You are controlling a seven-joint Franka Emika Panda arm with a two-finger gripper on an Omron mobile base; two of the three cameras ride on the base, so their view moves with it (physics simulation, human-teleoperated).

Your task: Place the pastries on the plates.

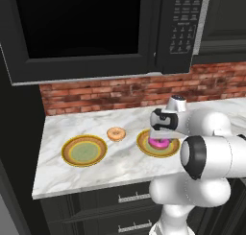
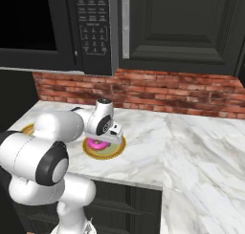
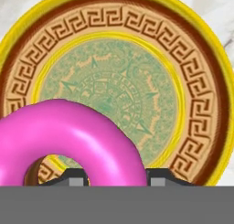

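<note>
Counted on the counter (image 1: 120, 169): two plates, left (image 1: 84, 150) and right (image 1: 146, 146); two donuts, one pink (image 1: 159, 143), one tan (image 1: 116, 134). Above, one microwave (image 1: 96, 32).

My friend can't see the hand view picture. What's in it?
A big pink donut sits close up at the bottom, over a round plate with a yellow rim, brown patterned ring and green middle. Two dark fingers peek up under the donut.
</note>
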